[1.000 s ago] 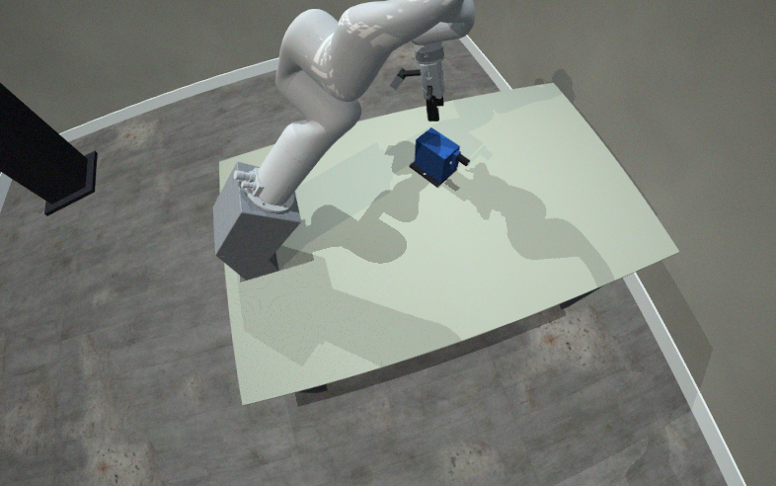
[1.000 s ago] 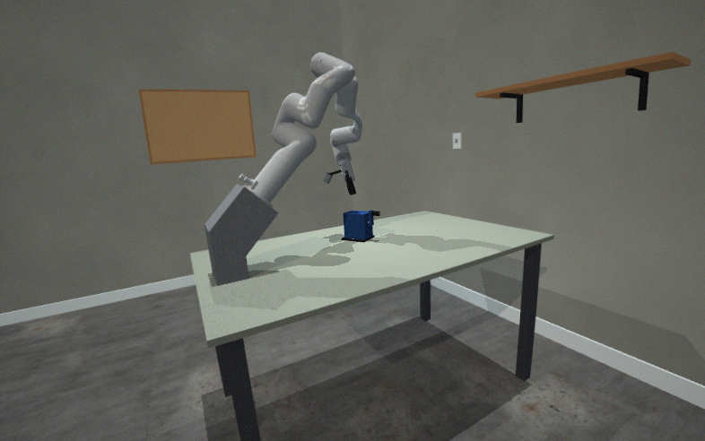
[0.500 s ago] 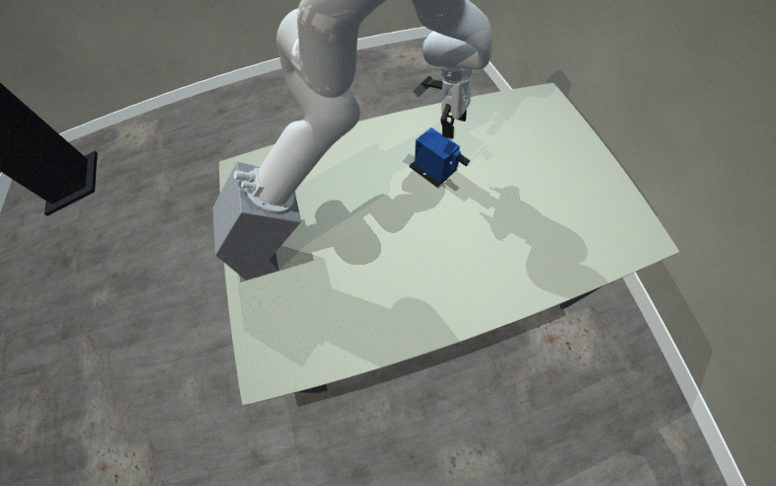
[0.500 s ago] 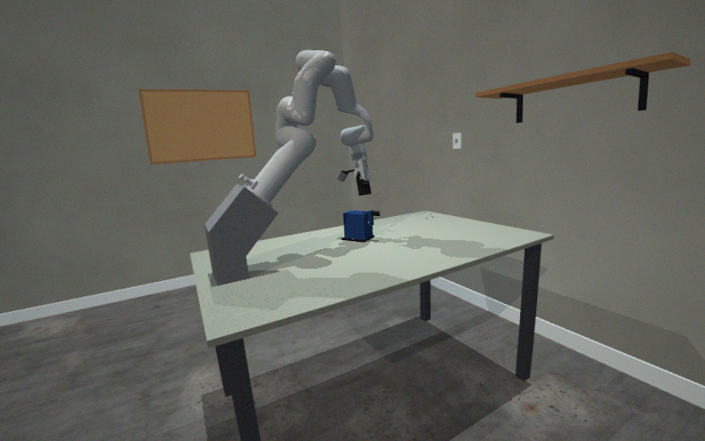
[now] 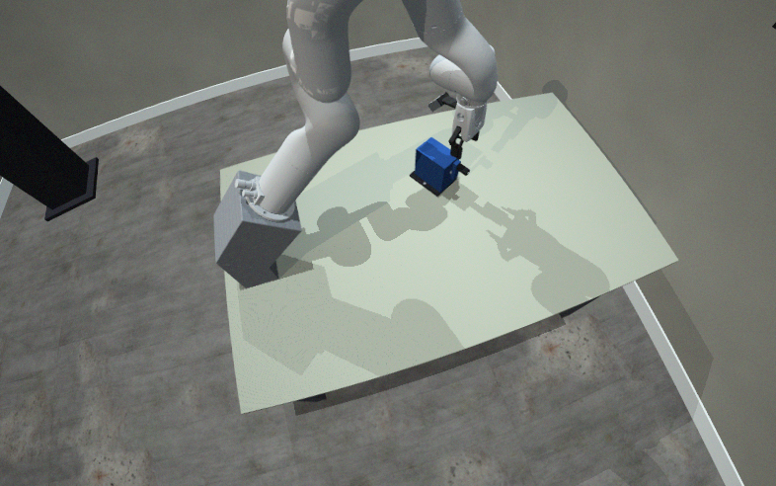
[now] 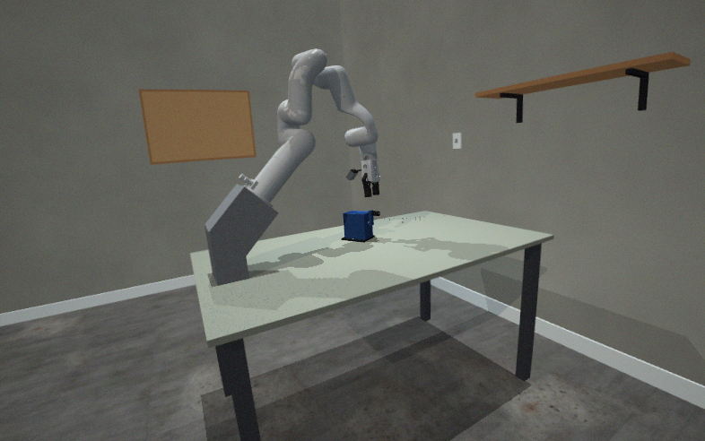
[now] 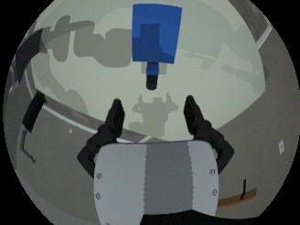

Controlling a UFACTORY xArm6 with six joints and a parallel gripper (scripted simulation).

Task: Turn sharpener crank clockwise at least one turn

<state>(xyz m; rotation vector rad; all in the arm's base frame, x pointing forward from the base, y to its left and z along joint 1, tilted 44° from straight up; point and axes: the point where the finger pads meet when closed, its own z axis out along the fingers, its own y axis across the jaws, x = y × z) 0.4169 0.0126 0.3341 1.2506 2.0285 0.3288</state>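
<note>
Your hand [image 6: 370, 192] hangs above the blue pencil sharpener [image 6: 358, 225], fingers spread wide with nothing between them. The sharpener sits toward the far side of the pale green bench [image 6: 468, 249], well apart from the arm's grey pedestal [image 6: 234, 244]. In the wrist view, you see the sharpener [image 7: 157, 32] ahead of the hand [image 7: 153, 112], with the dark crank knob [image 7: 152, 76] sticking out toward you, lined up between the two fingertips but clear of them. From the top view, the hand [image 5: 456, 143] is over the crank end, and the knob [image 5: 462, 169] juts from the sharpener's side.
</note>
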